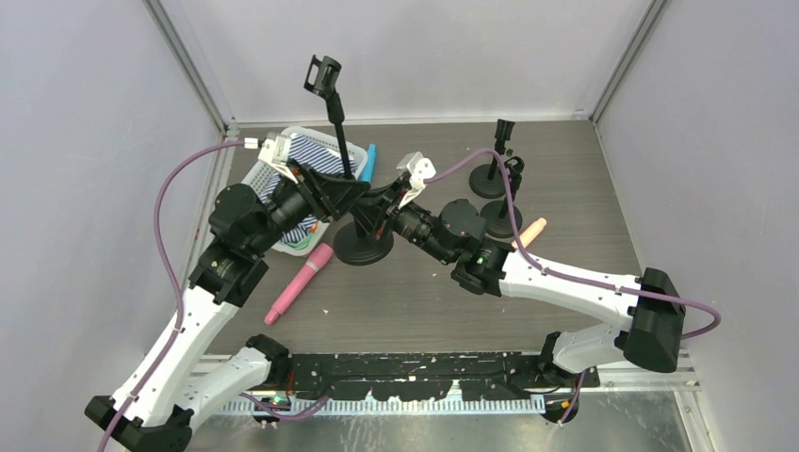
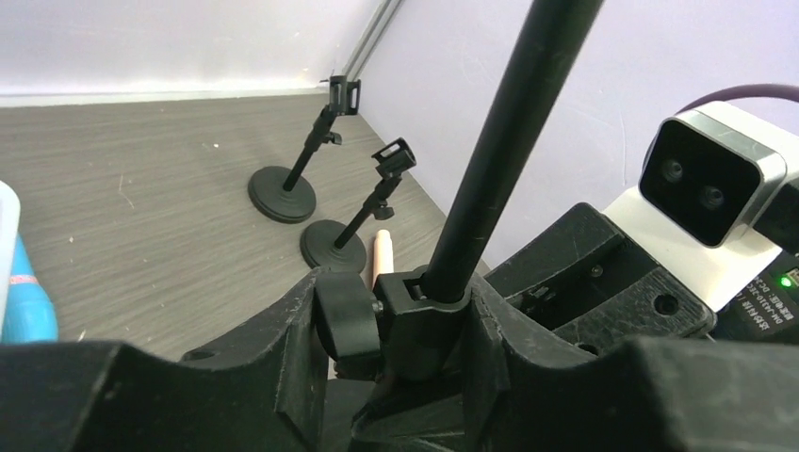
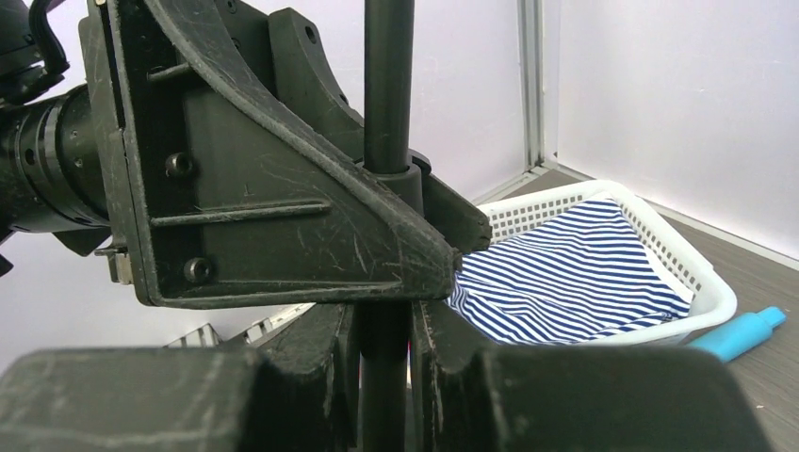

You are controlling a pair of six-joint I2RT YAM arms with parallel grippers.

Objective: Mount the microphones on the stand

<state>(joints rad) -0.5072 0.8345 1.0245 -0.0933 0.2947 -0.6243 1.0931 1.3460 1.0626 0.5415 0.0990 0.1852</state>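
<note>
Counter: dark wood grain, walled on three sides.

Tall stand: round base, pole leaning, clip at the top with nothing in it. Both pincers are around its middle.

Left pincer: clenched on the stand's pivot joint. The knob sits against its one finger and the clamp block against the other.

Right pincer: clenched on the pole, just below the left pincer's fingers, coming from the opposite side.

Basket with striped cloth: behind the left pincer.

Two small stands: beyond the right pincer, well apart from it, both bare.

Microphones, none mounted:
- pink microphone on the counter, near the left pincer and below it in the top view
- blue microphone just beyond both pincers, beside the basket
- peach microphone out past the right pincer's wrist, by the nearer small stand

Judged step: steadying or setting the tall stand before a microphone goes in.

To do it well: let one pincer hold the pole firm while the other works the joint. Move slowly, since the base can skate on the counter. Leave the clip's mouth facing the arm that will fetch. Pink looks the easiest first pick.
</note>
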